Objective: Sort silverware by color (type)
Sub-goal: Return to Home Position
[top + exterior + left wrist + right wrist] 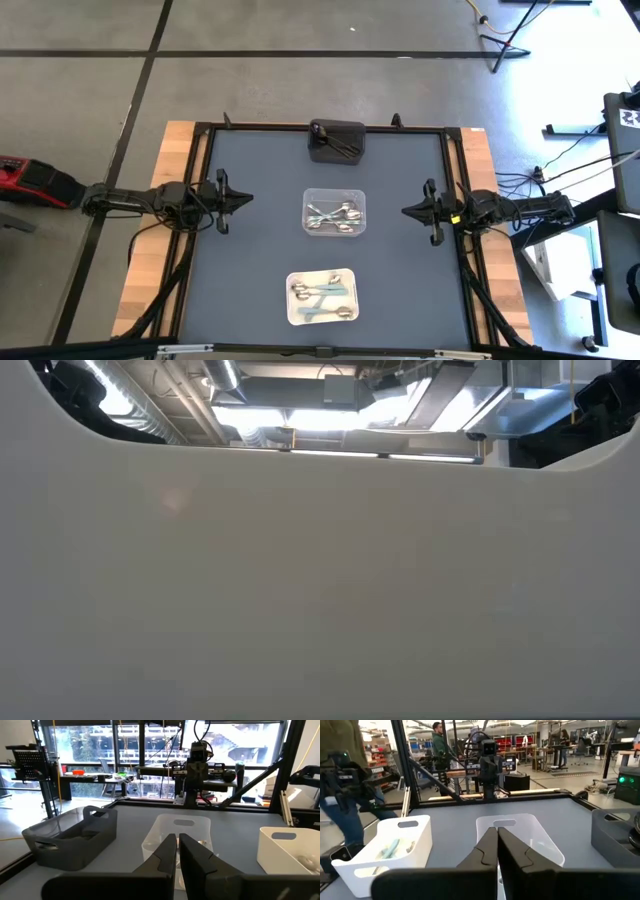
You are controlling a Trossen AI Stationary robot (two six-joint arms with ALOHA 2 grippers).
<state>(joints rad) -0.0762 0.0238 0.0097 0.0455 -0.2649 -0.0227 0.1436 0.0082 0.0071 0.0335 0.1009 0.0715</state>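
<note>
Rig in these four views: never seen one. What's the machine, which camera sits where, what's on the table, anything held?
It is a robot with two dark arms working at a table. The high view looks straight down. The low view sits at table height and is almost filled by a pale surface close to the lens. Each wrist view looks forward from that arm's wrist. The left gripper and right gripper hang at opposite sides, both shut and holding nothing. Down the middle stand a black bin, a clear bin and a white bin, each with spoons inside.
</note>
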